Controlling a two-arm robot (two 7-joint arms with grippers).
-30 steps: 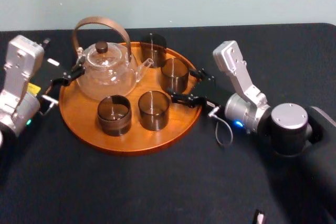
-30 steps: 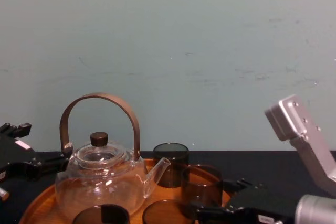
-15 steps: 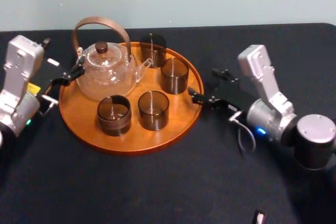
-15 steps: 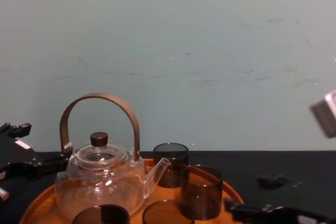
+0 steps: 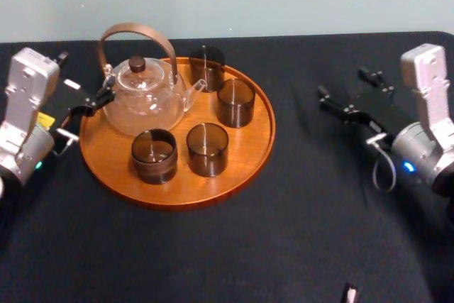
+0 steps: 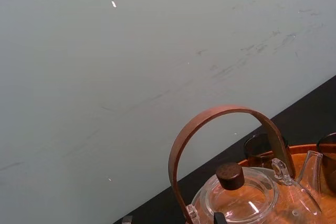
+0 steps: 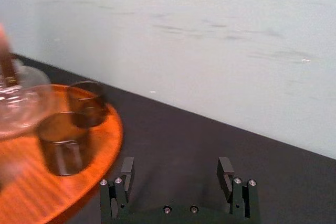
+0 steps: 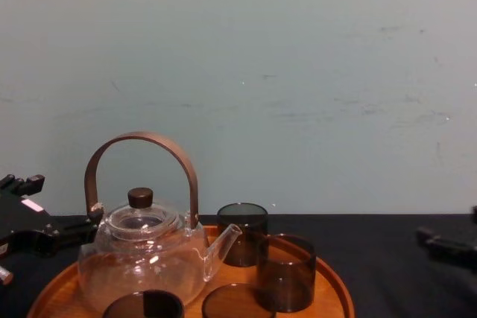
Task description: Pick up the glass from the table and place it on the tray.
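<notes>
The glass stands upright on the tray; the right gripper, wide and empty, hangs well right of it. The left gripper, also spread, sits beside the tray's left rim, where a stray swing could clip the teapot.

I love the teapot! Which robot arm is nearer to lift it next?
Left. The left gripper sits right beside the teapot; the right gripper is far off past the tray.

Setting: looks like a robot test lab. Bench draped in black cloth, set against a bare, scuffed pale-green wall.
</notes>
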